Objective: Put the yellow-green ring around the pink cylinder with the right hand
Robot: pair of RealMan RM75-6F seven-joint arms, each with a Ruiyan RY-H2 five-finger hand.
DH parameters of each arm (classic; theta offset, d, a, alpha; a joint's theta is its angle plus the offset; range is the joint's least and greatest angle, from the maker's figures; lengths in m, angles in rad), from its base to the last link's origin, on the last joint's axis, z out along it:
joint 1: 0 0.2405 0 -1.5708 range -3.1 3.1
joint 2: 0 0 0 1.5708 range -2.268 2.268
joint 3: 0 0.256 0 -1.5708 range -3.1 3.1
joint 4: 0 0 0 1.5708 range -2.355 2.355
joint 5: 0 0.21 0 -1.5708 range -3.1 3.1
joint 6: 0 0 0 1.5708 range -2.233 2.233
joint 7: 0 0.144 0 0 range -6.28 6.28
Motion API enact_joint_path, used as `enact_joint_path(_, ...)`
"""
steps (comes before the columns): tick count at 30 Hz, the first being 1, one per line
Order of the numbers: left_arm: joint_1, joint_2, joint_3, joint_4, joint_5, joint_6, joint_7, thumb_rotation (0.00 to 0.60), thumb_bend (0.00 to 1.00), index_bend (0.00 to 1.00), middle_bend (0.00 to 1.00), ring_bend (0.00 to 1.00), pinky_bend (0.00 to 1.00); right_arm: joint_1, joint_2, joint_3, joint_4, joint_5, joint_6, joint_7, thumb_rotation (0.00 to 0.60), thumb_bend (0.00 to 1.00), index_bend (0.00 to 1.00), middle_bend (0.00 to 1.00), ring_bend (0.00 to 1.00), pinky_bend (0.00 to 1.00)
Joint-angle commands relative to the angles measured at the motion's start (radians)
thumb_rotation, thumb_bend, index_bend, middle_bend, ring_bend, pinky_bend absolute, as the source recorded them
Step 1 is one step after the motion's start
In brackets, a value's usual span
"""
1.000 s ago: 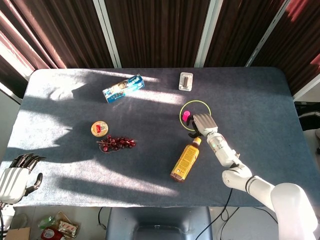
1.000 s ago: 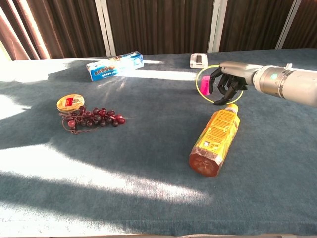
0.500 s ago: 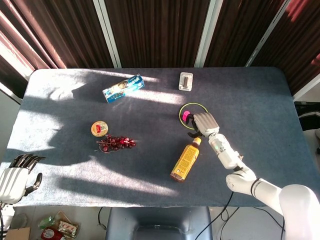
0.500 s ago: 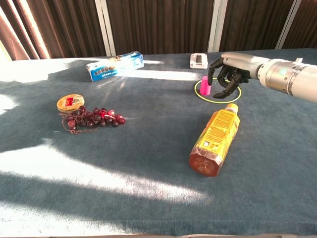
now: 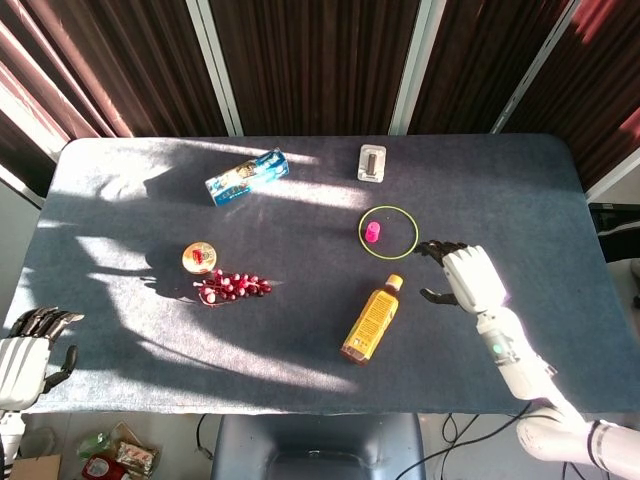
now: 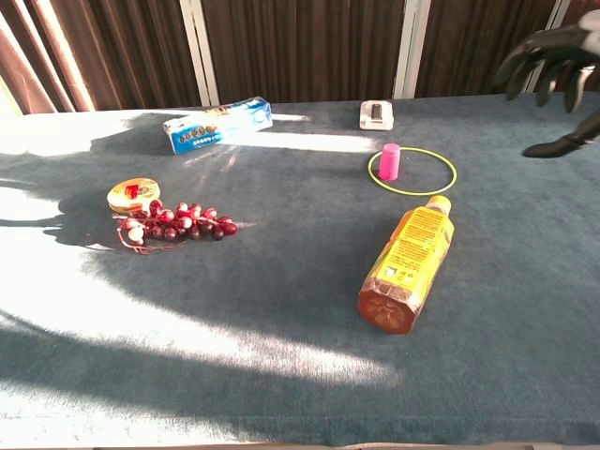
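The yellow-green ring [image 5: 389,210] [image 6: 413,190] lies flat on the blue cloth, encircling the upright pink cylinder [image 5: 372,233] [image 6: 389,161], which stands near the ring's left side. My right hand [image 5: 468,277] [image 6: 554,58] is raised off the table to the right of the ring, fingers spread and holding nothing. At the lower left corner of the head view, my left hand [image 5: 28,352] hangs beside the table edge with its fingers half open, empty.
An orange juice bottle [image 5: 371,321] [image 6: 406,266] lies on its side just below the ring. A small grey box [image 5: 372,161], a blue toothpaste box [image 5: 246,176], a round tin [image 5: 199,257] and red grapes [image 5: 232,287] lie further off.
My right hand let go of the ring, which dropped flat around the pink cylinder. The hand then rose and drew back to the right, opening its fingers.
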Motion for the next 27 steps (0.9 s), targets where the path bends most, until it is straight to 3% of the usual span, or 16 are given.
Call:
enact_joint_path(1,0.002,-0.001,-0.003,-0.001,-0.007,-0.001,0.006,0.6,0.49,0.29,0.29,0.18,0.19,-0.159,0.078,-0.083,-0.011,-0.043,0.162,-0.037,0.6,0.17,0.3,0.32,0.28,0.39)
enact_joint_path(4,0.003,-0.004,-0.007,-0.005,-0.016,-0.001,0.024,0.6,0.49,0.29,0.29,0.18,0.19,-0.202,0.071,-0.109,0.03,-0.036,0.165,-0.026,0.6,0.17,0.15,0.18,0.13,0.22)
enact_joint_path(8,0.004,-0.018,-0.017,-0.003,-0.021,0.01,0.06,0.6,0.49,0.29,0.29,0.18,0.19,-0.244,0.082,-0.131,0.03,0.001,0.138,-0.043,0.6,0.17,0.0,0.01,0.0,0.19)
enact_joint_path(15,0.002,-0.032,-0.016,0.0,-0.015,0.012,0.093,0.6,0.49,0.29,0.28,0.18,0.2,-0.28,0.065,-0.116,0.049,0.027,0.131,-0.037,0.6,0.17,0.0,0.0,0.0,0.19)
enact_joint_path(27,0.003,-0.035,-0.015,-0.004,-0.012,0.009,0.103,0.6,0.49,0.28,0.28,0.18,0.2,-0.291,0.051,-0.108,0.072,-0.025,0.113,-0.021,0.6,0.17,0.0,0.0,0.0,0.19)
